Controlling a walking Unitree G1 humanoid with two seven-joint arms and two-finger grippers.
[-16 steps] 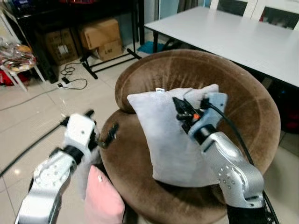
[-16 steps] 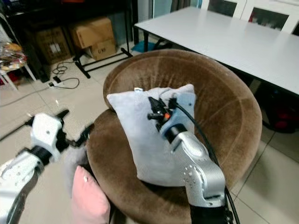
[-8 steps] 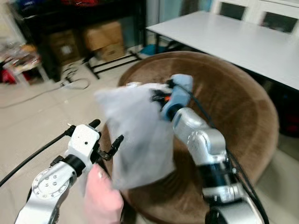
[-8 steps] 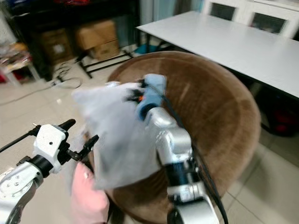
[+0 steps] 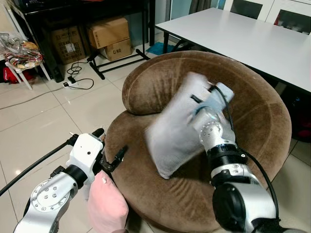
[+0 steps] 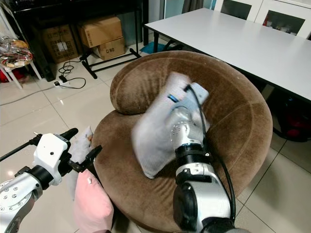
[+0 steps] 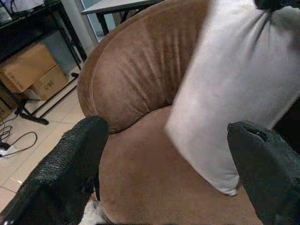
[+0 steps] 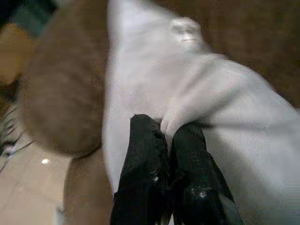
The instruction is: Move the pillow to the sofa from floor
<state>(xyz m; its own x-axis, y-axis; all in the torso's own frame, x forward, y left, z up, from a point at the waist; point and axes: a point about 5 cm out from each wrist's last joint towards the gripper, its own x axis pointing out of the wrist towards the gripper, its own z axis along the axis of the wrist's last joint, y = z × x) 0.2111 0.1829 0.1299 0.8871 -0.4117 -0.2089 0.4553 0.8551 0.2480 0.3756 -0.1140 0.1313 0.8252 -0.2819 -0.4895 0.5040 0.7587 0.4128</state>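
Leaning tilted over the seat of the one brown sofa [image 5: 252,116], a single grey pillow [image 5: 177,131] is held up by the right gripper [image 8: 164,140]. Its two black fingers [image 8: 140,154] are pinched together on a fold of the fabric, with almost no gap between them, as is seen in the right wrist view. The pillow's lower corner is close to the seat cushion; whether it touches cannot be told. Its upper part is blurred and lies near the sofa's curved backrest.

The left gripper [image 7: 173,159] is held low beside the sofa's front edge, its two fingers [image 7: 70,168] spread wide apart with nothing between them. Just below that arm, one pink cushion [image 5: 107,206] is seen by the sofa's base, and a second pale item [image 6: 80,145] beside it is too hidden to identify.

One white table [image 5: 252,36] stands behind the sofa. Two cardboard boxes [image 5: 109,36] are stacked under a dark rack [image 5: 73,14] at the back, with a third box [image 5: 68,46] just to their left. A black cable [image 5: 80,80] lies on the tiled floor [image 5: 34,126] near them.
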